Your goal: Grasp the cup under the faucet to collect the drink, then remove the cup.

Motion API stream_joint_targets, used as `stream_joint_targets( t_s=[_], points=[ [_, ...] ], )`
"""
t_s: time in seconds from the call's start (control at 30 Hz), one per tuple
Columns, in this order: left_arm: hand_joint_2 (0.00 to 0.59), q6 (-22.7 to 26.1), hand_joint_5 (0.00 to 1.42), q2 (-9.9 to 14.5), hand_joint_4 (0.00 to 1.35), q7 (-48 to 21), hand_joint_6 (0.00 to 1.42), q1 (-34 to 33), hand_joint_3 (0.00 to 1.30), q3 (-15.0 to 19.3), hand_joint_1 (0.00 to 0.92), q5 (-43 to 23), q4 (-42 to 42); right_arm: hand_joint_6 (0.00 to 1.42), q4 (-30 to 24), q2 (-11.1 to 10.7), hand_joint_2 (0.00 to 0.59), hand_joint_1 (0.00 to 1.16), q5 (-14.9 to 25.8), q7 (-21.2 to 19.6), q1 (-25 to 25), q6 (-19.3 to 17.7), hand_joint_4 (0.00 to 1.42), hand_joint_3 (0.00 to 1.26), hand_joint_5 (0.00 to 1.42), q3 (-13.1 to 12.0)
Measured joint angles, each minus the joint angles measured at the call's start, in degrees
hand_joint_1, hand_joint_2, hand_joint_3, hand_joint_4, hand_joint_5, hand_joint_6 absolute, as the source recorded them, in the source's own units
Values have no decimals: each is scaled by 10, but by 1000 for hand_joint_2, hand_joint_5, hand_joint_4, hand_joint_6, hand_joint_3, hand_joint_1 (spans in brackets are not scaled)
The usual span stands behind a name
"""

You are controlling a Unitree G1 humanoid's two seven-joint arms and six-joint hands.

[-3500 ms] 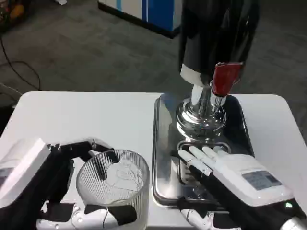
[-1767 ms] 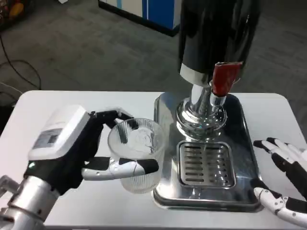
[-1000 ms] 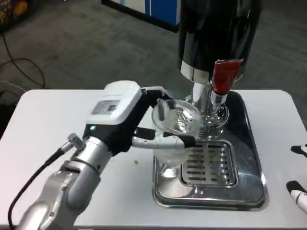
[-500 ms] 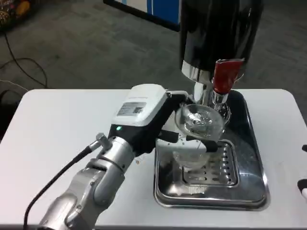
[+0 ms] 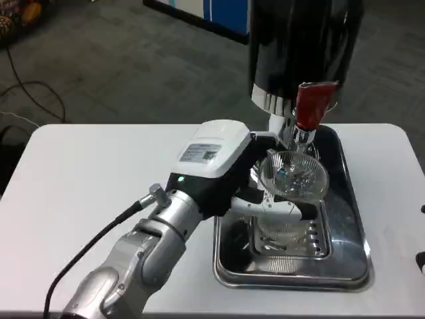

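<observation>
Cup (image 5: 293, 178): clear ribbed glass, upright, held over the slotted grate (image 5: 312, 239) of the steel drip tray (image 5: 345, 262). Its open mouth sits directly beneath the spout of the faucet (image 5: 304, 136), just under the red tap handle (image 5: 311, 105). This placement makes sense for catching the pour; anything off-centre would spill onto the grate. No liquid can be made out in the cup, though the glass is too reflective to be sure.

Left hand (image 5: 229, 169): wrapped around the cup from the left side, one finger running across the front of the glass about midway up, others behind it. The side grip leaves the rim and the path from the spout unobstructed, which is presumably the reason for it. Whether the cup base rests on the grate or hangs just above it cannot be told.

Right hand (image 5: 421, 259): only a sliver at the far right edge of the table (image 5: 86, 179); finger posture cannot be told. It is well apart from the tap.

Dispenser (image 5: 302, 43): black body, chrome column standing at the back of the tray.

Judgement: positioning step looks complete; the tap handle is not yet being worked by either hand.
</observation>
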Motion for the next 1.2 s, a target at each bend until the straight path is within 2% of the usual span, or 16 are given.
stream_joint_targets(
  t_s=[0.07, 0.1, 0.13, 0.3, 0.5, 0.77, 0.93, 1.03, 1.2],
  points=[
    [62, 8, 733, 1, 512, -5, 1180, 0, 581, -1, 234, 2, -7, 0, 0, 0, 461, 278, 2, 0, 1, 0, 9, 120, 14, 0],
    [56, 12, 633, 2, 431, -6, 1043, 1, 539, -2, 218, 3, -11, 0, 0, -1, 461, 278, 2, 0, 1, 0, 11, 122, 16, 0],
    [52, 16, 578, 3, 384, -6, 973, 2, 515, -2, 208, 4, -14, 0, 0, -1, 461, 278, 3, 0, 1, 0, 11, 123, 18, 0],
    [63, 29, 471, 8, 306, -6, 839, 9, 479, -2, 190, 6, -29, 0, 0, -3, 461, 277, 9, 0, 1, 0, 12, 135, 27, 0],
    [65, 36, 427, 14, 266, -6, 753, 13, 443, -2, 189, 5, -45, 0, 2, -5, 461, 277, 14, 0, 1, 0, 18, 138, 32, 0],
    [76, 36, 406, 21, 249, -17, 733, 27, 400, -1, 194, 1, -64, 0, 4, -6, 461, 277, 14, 0, 0, 0, 22, 145, 38, 3],
    [77, 34, 408, 26, 236, -20, 733, 49, 365, 6, 194, -6, -104, 0, 4, -6, 461, 277, 14, 0, -2, 0, 23, 159, 39, 5],
    [80, 34, 410, 30, 236, -24, 733, 63, 339, 18, 184, -21, -131, 0, 4, -6, 461, 277, 14, 0, -2, 0, 25, 163, 43, 6],
    [79, 35, 410, 51, 233, -37, 733, 94, 323, 51, 181, -34, -199, 0, 5, -5, 461, 277, 14, -2, -3, -1, 31, 165, 48, 10]
  ],
)
